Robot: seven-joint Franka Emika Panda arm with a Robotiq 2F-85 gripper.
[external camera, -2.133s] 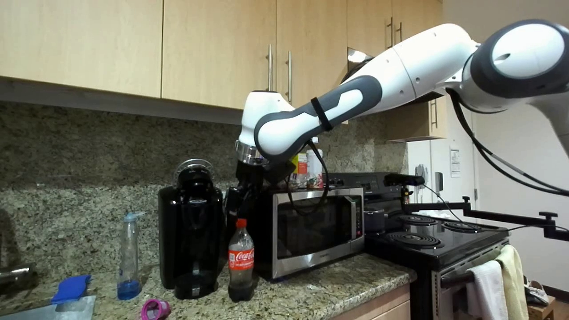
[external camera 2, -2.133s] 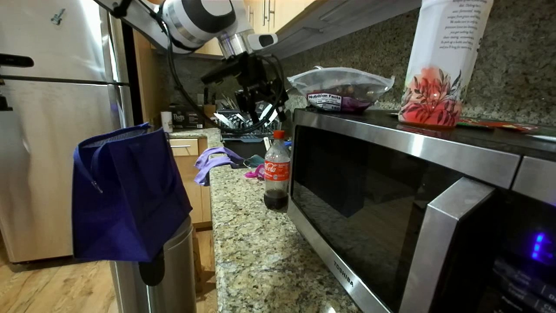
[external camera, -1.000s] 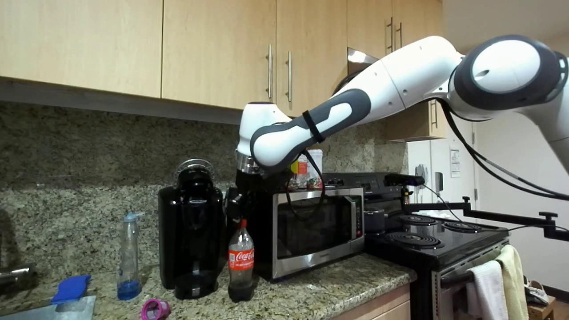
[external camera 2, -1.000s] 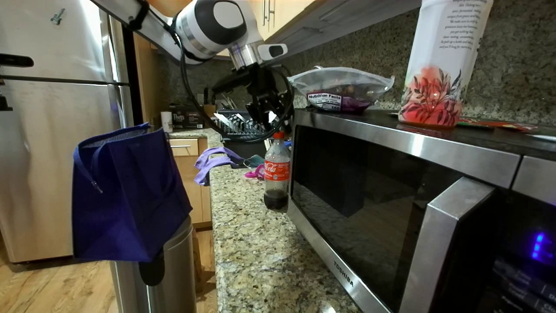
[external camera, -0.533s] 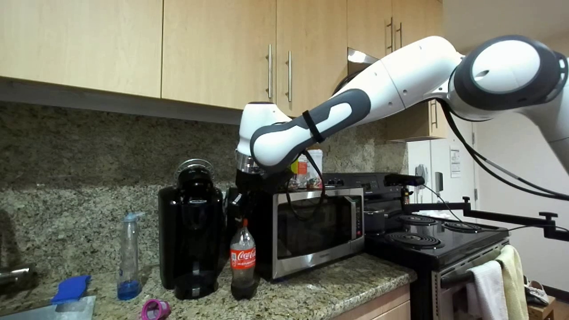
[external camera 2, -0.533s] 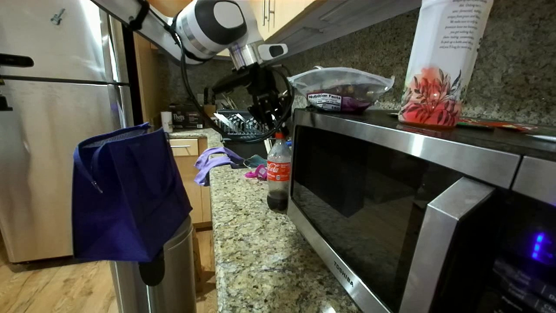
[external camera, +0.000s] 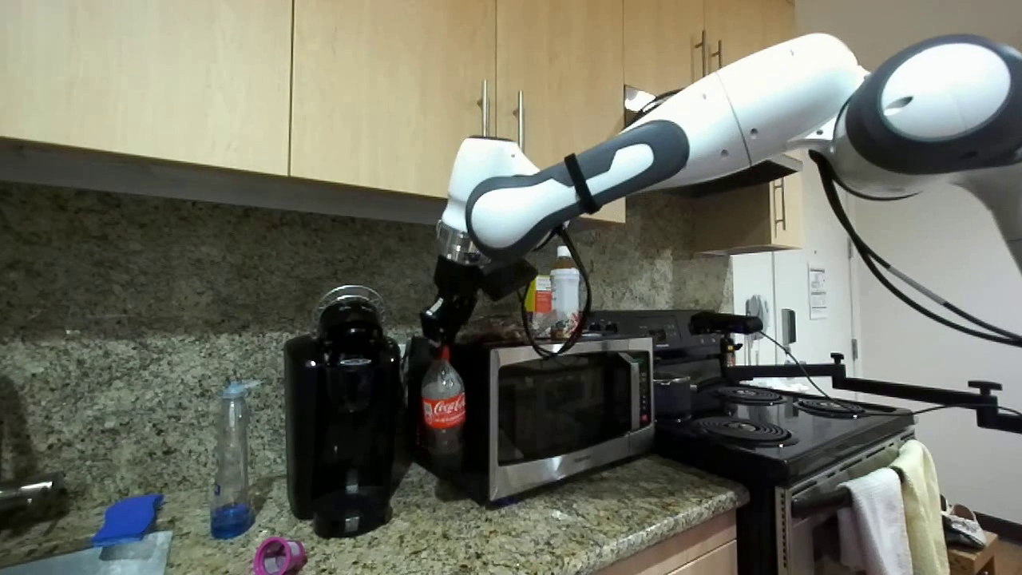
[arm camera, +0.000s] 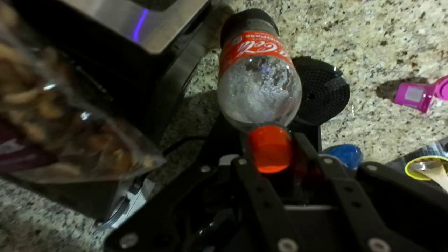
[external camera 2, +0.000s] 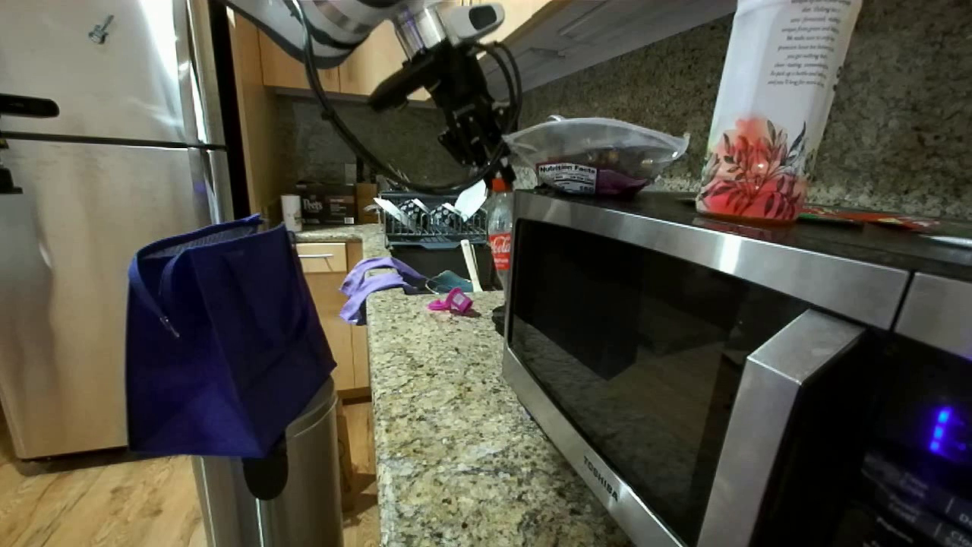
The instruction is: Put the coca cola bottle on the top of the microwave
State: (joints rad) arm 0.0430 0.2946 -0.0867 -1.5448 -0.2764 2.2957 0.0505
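Observation:
My gripper [arm camera: 271,150] is shut on the red cap of the coca cola bottle [arm camera: 259,84], one finger on either side. In an exterior view the bottle [external camera: 444,410] hangs roughly upright off the counter, beside the side wall of the microwave [external camera: 575,399]. Its base is below the microwave's top. From another angle the microwave [external camera 2: 668,334] partly hides the bottle [external camera 2: 500,247], and my gripper [external camera 2: 497,171] is near the height of the microwave's top.
A bag of nuts [external camera 2: 600,156] lies on the microwave's near top corner, close to the gripper. A white bottle [external camera 2: 774,114] also stands up there. Beside the held bottle is a black coffee maker [external camera: 343,423]. Cabinets [external camera: 391,88] hang above, and a pink cup [external camera: 279,555] lies on the counter.
The gripper came down to the bottle's cap and closed on it. Bottle and arm have since risen from the counter and shifted slightly towards the microwave.

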